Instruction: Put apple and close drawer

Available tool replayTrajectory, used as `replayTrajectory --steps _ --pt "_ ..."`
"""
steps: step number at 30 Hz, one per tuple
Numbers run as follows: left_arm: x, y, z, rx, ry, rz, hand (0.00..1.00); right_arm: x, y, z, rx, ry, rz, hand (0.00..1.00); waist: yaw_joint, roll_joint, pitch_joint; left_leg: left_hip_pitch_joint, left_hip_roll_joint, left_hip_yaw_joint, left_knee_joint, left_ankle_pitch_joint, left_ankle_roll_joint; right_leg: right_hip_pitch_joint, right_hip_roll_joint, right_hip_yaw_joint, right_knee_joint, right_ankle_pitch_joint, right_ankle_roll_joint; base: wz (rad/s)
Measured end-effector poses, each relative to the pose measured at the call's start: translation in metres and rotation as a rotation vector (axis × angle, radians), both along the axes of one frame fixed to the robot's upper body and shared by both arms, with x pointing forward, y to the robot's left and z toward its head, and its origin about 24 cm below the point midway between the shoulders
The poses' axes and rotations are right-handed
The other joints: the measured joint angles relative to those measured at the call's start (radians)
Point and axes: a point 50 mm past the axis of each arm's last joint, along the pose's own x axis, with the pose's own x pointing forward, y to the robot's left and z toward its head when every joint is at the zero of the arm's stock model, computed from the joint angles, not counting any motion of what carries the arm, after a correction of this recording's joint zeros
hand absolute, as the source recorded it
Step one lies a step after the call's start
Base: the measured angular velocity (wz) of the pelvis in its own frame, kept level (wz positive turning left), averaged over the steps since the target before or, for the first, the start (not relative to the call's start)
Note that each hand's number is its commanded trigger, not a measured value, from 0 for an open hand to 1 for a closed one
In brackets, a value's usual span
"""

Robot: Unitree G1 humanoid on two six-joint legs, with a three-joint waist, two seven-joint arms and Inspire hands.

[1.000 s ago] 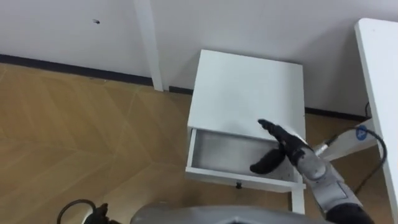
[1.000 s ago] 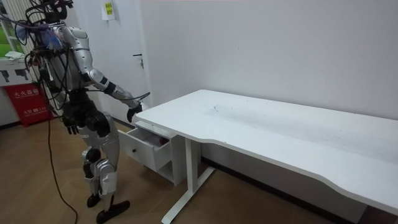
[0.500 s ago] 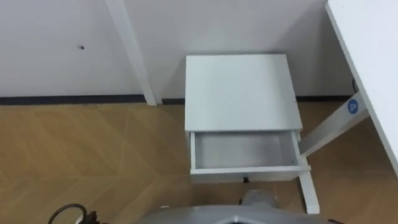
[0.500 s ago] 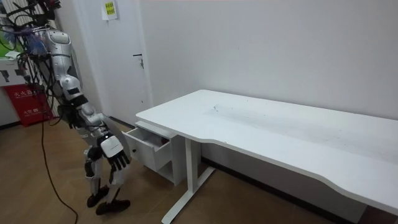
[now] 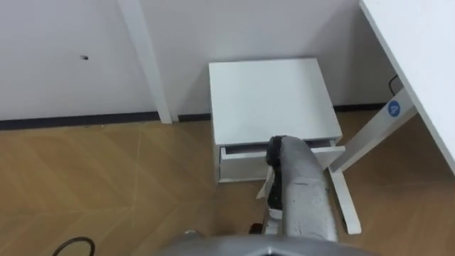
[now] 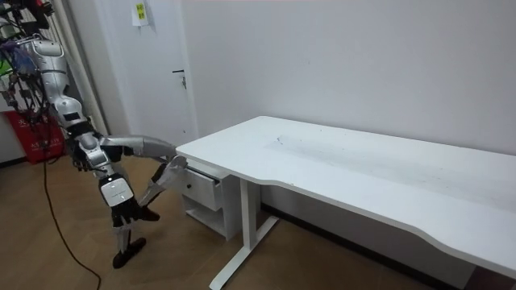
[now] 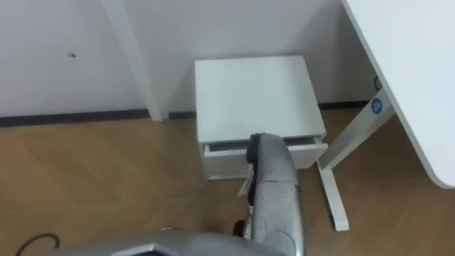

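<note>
Both hands hang low at the room view's left, right hand (image 6: 119, 203) in front and left hand (image 6: 80, 162) behind it; the right hand's fingers are open, but I cannot tell how the left hand's are set. The drawer (image 5: 238, 165) lies ahead at frame centre, long axis across, nearly shut under the cabinet (image 5: 266, 92), with the robot's raised knee at its front. The closing push probably runs toward the wall. The apple is hidden, presumably inside. Wood floor (image 5: 106, 178) lies around, with the desk (image 5: 426, 43) at upper right.

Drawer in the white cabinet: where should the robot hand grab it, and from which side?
The drawer is ajar: grip the top lip of its front, on the left, coming from the front and above. A narrow slot under the cabinet top leaves that lip exposed; the robot's leg covers the front's middle.
</note>
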Motion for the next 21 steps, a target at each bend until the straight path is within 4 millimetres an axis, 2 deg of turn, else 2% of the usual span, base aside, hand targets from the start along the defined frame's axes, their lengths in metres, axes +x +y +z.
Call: replayTrajectory --steps 2,3,5,6,7,8,9,10,11,12,13,14,16,17,19,20,21 --pt "-0.004 0.001 0.000 0.004 0.003 0.020 0.00 0.003 -0.001 0.000 -0.003 -0.006 -0.003 0.00 0.000 0.000 -0.0004 0.001 -0.001 0.000 0.001 -0.003 -0.001 0.084 -0.017 0.024 -0.068 0.001 0.002 -0.03" --pt "-0.007 0.001 0.001 0.010 0.003 0.027 0.00 0.004 -0.001 0.000 -0.009 -0.004 -0.007 0.00 0.000 -0.002 0.0004 0.003 -0.004 -0.001 -0.003 -0.009 -0.013 0.160 -0.028 0.040 -0.163 0.003 0.006 0.00" --pt "-0.015 0.002 0.001 0.014 0.012 0.049 0.00 0.004 -0.002 0.001 -0.009 0.009 -0.010 0.00 -0.002 -0.017 0.0032 0.021 -0.030 -0.004 -0.025 -0.011 -0.079 0.322 -0.047 0.045 -0.404 0.004 0.007 0.00" --pt "-0.020 0.001 0.001 0.022 0.025 0.062 0.00 0.001 -0.003 0.001 -0.009 0.024 -0.018 0.00 -0.007 -0.028 0.0020 0.048 -0.055 -0.002 -0.073 0.003 -0.140 0.451 -0.042 0.034 -0.614 0.004 0.006 0.07" --pt "-0.028 0.003 0.002 0.035 0.040 0.076 0.00 -0.003 -0.001 0.000 -0.003 0.041 -0.029 0.00 -0.010 -0.072 -0.0133 0.087 -0.104 -0.016 -0.147 0.035 -0.257 0.586 -0.041 0.030 -0.859 0.001 0.003 0.17" --pt "-0.026 0.007 0.003 0.053 0.032 0.078 0.00 -0.005 0.000 0.000 0.001 0.043 -0.035 0.00 -0.010 -0.100 -0.0169 0.079 -0.113 -0.038 -0.113 0.030 -0.217 0.633 -0.047 0.026 -0.955 -0.002 0.012 0.23" --pt "-0.013 0.016 0.006 0.090 -0.011 0.061 0.00 -0.006 0.001 0.000 0.001 0.044 -0.052 0.00 0.001 -0.100 -0.0062 0.027 -0.068 -0.109 0.000 -0.034 -0.138 0.679 -0.038 0.033 -1.068 -0.022 0.048 0.00" --pt "-0.010 0.021 0.009 0.118 -0.029 0.064 0.00 -0.004 0.000 0.000 -0.003 0.039 -0.062 0.00 0.026 -0.118 0.0090 -0.001 -0.083 -0.110 0.059 -0.067 -0.085 0.741 -0.024 0.049 -1.185 -0.058 0.083 -0.13" --pt "-0.014 0.025 0.010 0.135 -0.023 0.077 0.00 -0.005 0.001 0.000 0.000 0.040 -0.063 0.00 0.028 -0.128 0.0045 0.003 -0.084 -0.109 0.059 -0.072 -0.095 0.786 -0.015 0.045 -1.244 -0.078 0.083 -0.13" --pt "-0.014 0.021 0.009 0.129 -0.030 0.094 0.00 -0.006 -0.001 0.000 -0.004 0.039 -0.063 0.00 0.029 -0.130 0.0018 0.027 -0.080 -0.113 0.025 -0.066 -0.104 0.861 0.013 0.034 -1.342 -0.098 0.077 -0.07" --pt "-0.010 0.017 0.007 0.117 -0.050 0.095 0.00 -0.004 -0.003 0.001 -0.011 0.031 -0.061 0.00 0.038 -0.129 0.0019 0.053 -0.080 -0.108 -0.028 -0.044 -0.127 0.905 0.039 0.030 -1.427 -0.099 0.078 -0.04" --pt "-0.008 0.016 0.007 0.114 -0.058 0.094 0.00 -0.003 -0.004 0.001 -0.014 0.025 -0.057 0.00 0.041 -0.130 0.0008 0.064 -0.081 -0.106 -0.054 -0.032 -0.129 0.921 0.052 0.032 -1.467 -0.097 0.074 -0.22" --pt "-0.008 0.014 0.006 0.110 -0.071 0.108 0.00 0.008 -0.004 0.002 -0.023 -0.008 -0.027 0.00 0.053 -0.136 -0.0052 0.093 -0.079 -0.094 -0.134 0.013 -0.118 0.976 0.080 0.031 -1.587 -0.091 0.063 -0.20" --pt "-0.007 0.014 0.006 0.110 -0.078 0.113 0.00 0.012 -0.004 0.002 -0.024 -0.024 -0.023 0.00 0.053 -0.139 -0.0072 0.096 -0.076 -0.094 -0.145 0.020 -0.119 0.985 0.086 0.029 -1.613 -0.091 0.063 -0.16" --pt "-0.002 0.012 0.005 0.106 -0.091 0.109 0.00 0.025 -0.004 0.003 -0.034 -0.068 -0.010 0.00 0.052 -0.145 -0.0060 0.107 -0.063 -0.106 -0.164 0.041 -0.140 1.009 0.108 0.016 -1.660 -0.096 0.054 -0.03" --pt "0.000 0.012 0.005 0.104 -0.095 0.104 0.00 0.027 -0.005 0.003 -0.036 -0.077 -0.005 0.00 0.052 -0.153 -0.0103 0.110 -0.062 -0.115 -0.168 0.045 -0.146 1.012 0.113 0.016 -1.663 -0.097 0.050 0.04" --pt "0.001 0.011 0.005 0.099 -0.102 0.101 0.00 0.030 -0.005 0.003 -0.038 -0.091 0.005 0.00 0.053 -0.155 -0.0104 0.123 -0.060 -0.120 -0.176 0.054 -0.161 1.019 0.123 0.018 -1.667 -0.096 0.048 0.06"
